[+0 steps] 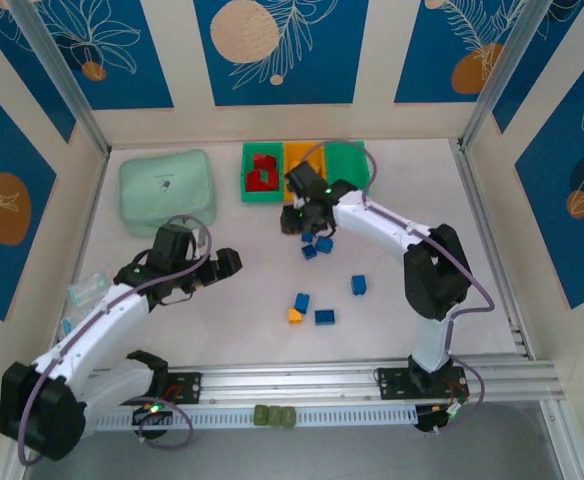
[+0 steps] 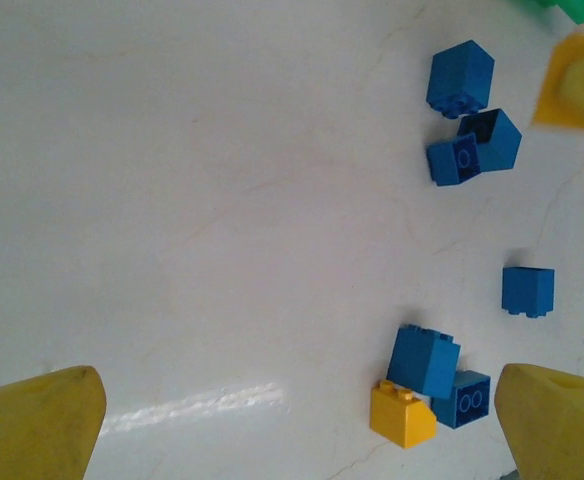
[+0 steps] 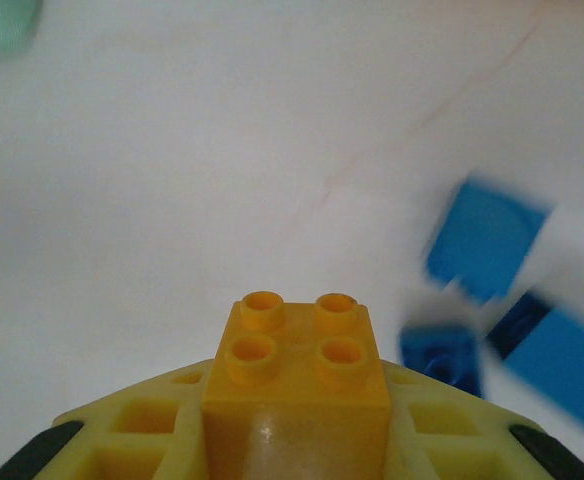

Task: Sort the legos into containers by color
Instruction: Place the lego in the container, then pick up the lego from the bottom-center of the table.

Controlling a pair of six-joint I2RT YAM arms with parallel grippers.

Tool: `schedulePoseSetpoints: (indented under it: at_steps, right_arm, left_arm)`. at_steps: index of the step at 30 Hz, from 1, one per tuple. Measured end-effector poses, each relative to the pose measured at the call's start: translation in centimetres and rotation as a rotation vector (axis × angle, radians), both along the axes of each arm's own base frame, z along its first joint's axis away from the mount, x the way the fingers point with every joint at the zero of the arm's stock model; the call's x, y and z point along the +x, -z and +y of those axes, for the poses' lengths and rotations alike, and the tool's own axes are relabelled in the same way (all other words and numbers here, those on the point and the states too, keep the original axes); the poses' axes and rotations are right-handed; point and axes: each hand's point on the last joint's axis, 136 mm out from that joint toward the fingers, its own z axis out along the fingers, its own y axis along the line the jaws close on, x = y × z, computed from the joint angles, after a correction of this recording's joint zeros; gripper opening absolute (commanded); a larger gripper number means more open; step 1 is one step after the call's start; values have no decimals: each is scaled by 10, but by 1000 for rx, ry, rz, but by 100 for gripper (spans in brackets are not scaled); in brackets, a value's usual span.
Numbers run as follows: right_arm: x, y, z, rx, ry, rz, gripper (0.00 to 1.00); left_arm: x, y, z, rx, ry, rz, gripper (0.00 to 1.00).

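Right fingers (image 3: 132,425) clenched on yellow-orange brick (image 3: 297,360).
Left fingers (image 2: 37,420) released, spread wide above bench (image 2: 222,200) left of centre; blue bricks (image 2: 462,80) loose nearby.

I see a pale mint-green lidded box (image 1: 168,192) toward the far left corner of the table (image 1: 252,330), and a small clear plastic piece (image 1: 89,289) by its left edge.

The overhead camera looks down from behind my bases; both wrist cameras peer close past my fingers (image 2: 42,420), sharing the blue legos (image 2: 460,78).
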Motion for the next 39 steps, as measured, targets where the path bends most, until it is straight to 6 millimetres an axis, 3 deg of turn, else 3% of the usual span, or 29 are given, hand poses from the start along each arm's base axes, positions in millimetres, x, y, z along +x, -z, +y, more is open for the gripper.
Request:
schedulePoseSetpoints:
  at_steps: [4,9,13,17,22,32,39]
  right_arm:
    - [62,-19,-16,38,80,-88,30]
    - [124,-7,-25,32,129,-135,33]
    - [163,11,-27,8,139,-150,57]
    - [191,11,-25,-2,130,-174,61]
    - [172,4,-23,-22,95,-160,63]
    - [59,-16,-18,-21,-5,-72,68]
    - [-13,-6,-11,-37,-86,3,70]
  left_arm:
    - [18,-6,-11,-14,22,-6,99]
    - [41,-22,-22,-34,41,-60,99]
    - [54,-24,-30,-48,51,-69,99]
    - [58,-21,-34,-55,61,-56,99]
    - [59,-22,-35,-60,64,-60,99]
    - [47,-37,-32,-79,72,-97,99]
    - [21,-19,-22,-69,72,-61,99]
